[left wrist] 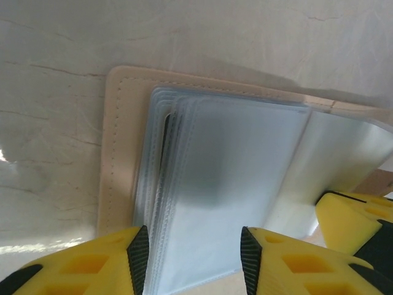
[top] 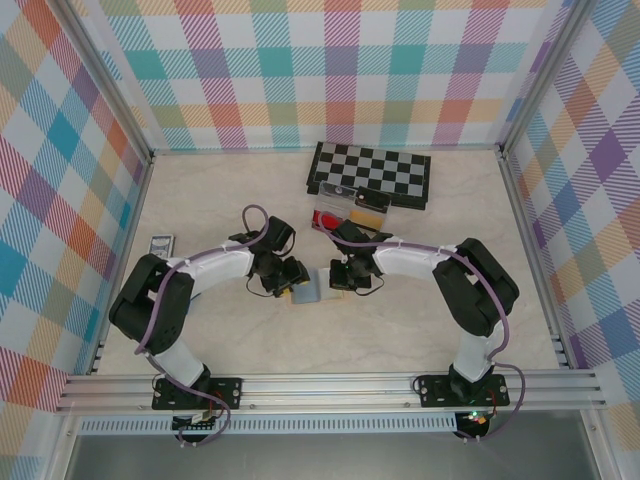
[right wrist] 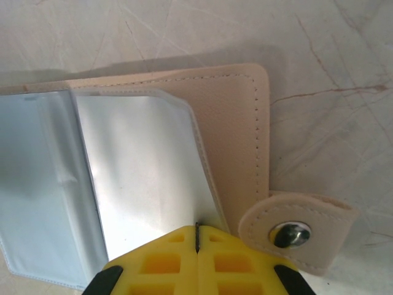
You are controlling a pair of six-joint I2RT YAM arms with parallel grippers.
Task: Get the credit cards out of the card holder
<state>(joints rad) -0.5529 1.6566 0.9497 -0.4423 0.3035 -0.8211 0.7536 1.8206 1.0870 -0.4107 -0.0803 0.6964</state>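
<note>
Nearest the arm bases, the left claw (left wrist: 193, 249) is hanging spread over the card holder (left wrist: 120, 160). Its two black pads are standing above the stack of clear sleeves (left wrist: 233, 178) without pinching it. The right claw (right wrist: 196, 233) is pressed together, its tip bearing on the outer part of the holder's right panel, just beside the snap tab (right wrist: 295, 232); whether a sleeve is caught in it I cannot tell. The holder is lying open on the pale bench (top: 420, 330) between the two claws. A dark sliver, probably the edge of one of the credit cards (left wrist: 164, 138), is showing at the sleeve mouths on the left. The holder is looking light and floppy and the sleeves slick, so it is likely needing to be pinned down while a thin, stiff card is drawn out by its exposed edge. Farther back, a clear tray (top: 345, 213) and a chessboard (top: 372, 172) are sitting well apart from it.
</note>
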